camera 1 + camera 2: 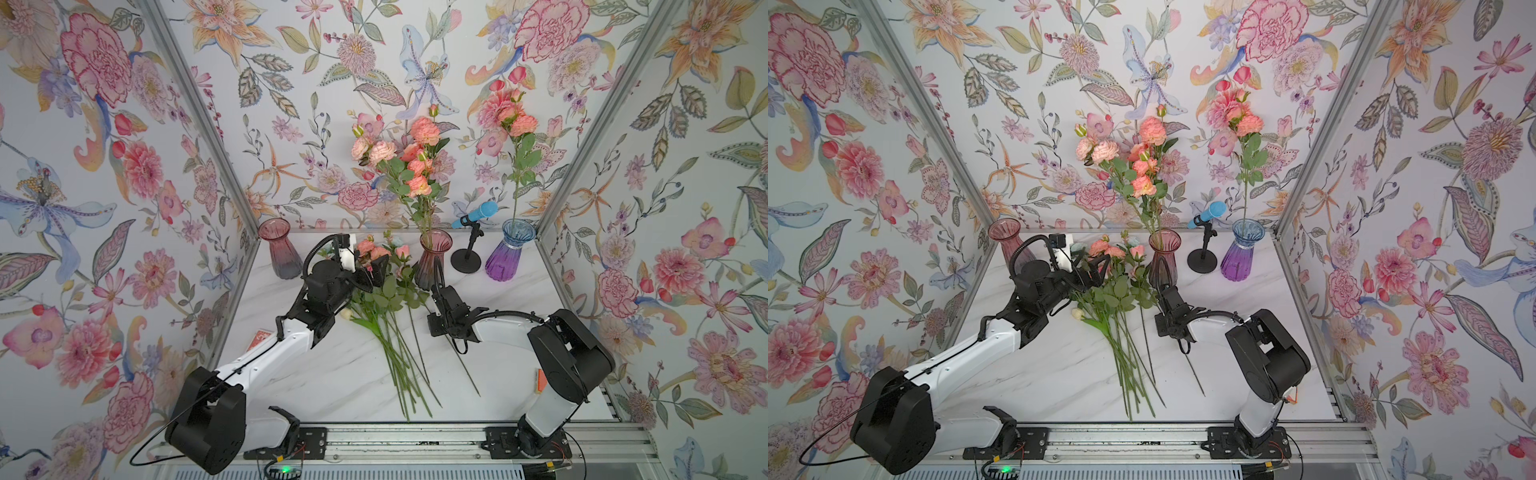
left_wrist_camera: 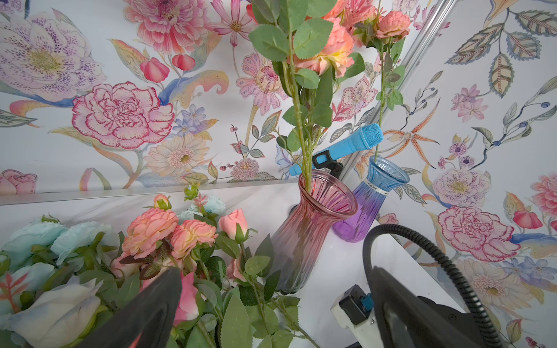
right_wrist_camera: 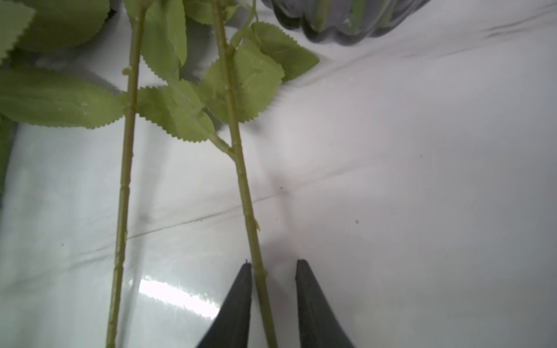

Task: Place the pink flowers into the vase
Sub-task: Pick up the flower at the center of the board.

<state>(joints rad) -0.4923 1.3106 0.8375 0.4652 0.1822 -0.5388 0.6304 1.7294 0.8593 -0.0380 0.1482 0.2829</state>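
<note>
Floral-print walls (image 1: 137, 174) on three sides, white marbled counter (image 1: 324, 374) below. Left arm (image 1: 270, 349) reaches in from front-left, right arm (image 1: 565, 357) from front-right, both toward centre.

Pink flowers (image 1: 376, 250): loose bunch flat on the counter mid-scene, heads toward the back wall, stems (image 1: 400, 374) fanned toward the front edge. More pink blooms (image 1: 417, 162) already stand upright in the middle pink vase (image 1: 434, 259), just right of the bunch heads. One further pink bloom (image 1: 519, 122) stands in the blue-purple vase (image 1: 508, 255) at back right. Second pink vase (image 1: 280, 253) at back left, beside the wall. Blue microphone (image 1: 474, 215) on a black stand, between the middle and blue-purple vases.

Left wrist view: pale blue flowers (image 2: 36, 238) lie mixed into the bunch, beside the pink heads.

Left end effector (image 1: 368, 266): over the bunch heads, jaws wide apart, holding nothing. One finger (image 2: 144, 310) sits in front of a pink bud.

Right end effector (image 3: 272, 262): low at the counter, by the foot of the middle pink vase, jaws narrowly apart, straddling a single green stem (image 3: 242, 180). One fingertip (image 3: 238, 301) is against it, with a gap visible at the opposite side. Not clamped. Can't tell which bloom that stem carries. A neighbouring stem (image 3: 125, 180) runs alongside, outside the jaws.
</note>
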